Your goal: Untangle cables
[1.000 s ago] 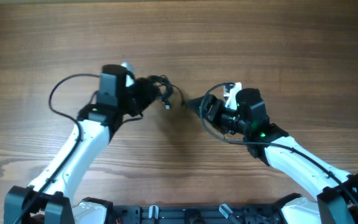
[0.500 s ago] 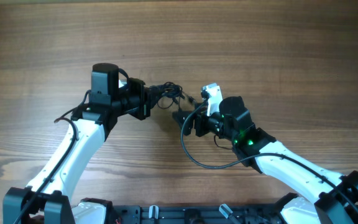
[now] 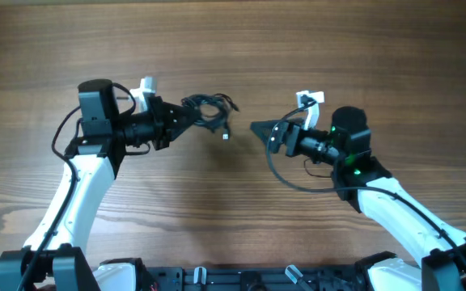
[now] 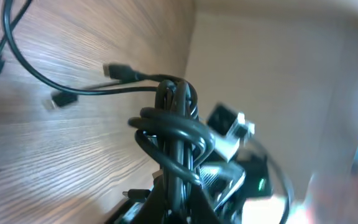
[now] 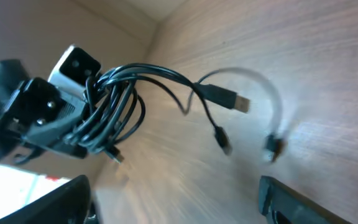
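Observation:
The cables [image 3: 207, 107] are a small bunch of thin dark cords held above the wooden table, with loose plug ends [image 3: 226, 135] hanging to the right. My left gripper [image 3: 180, 120] is shut on the bunch; in the left wrist view the coil [image 4: 173, 130] sits clamped between its fingers [image 4: 179, 205]. My right gripper [image 3: 259, 129] is open and empty, a short way right of the bunch and apart from it. The right wrist view shows the bunch [image 5: 114, 106] ahead, held by the left gripper [image 5: 48, 121], with my right fingers [image 5: 179, 199] spread wide.
The wooden table [image 3: 233, 48] fills the view. Thick black arm wires loop beside the left arm [image 3: 59, 137] and under the right wrist [image 3: 285, 174]. The arm bases and a black rail [image 3: 233, 279] run along the near edge.
My left gripper has risen with the cable bunch. My right gripper has risen too, with a gap between it and the bunch.

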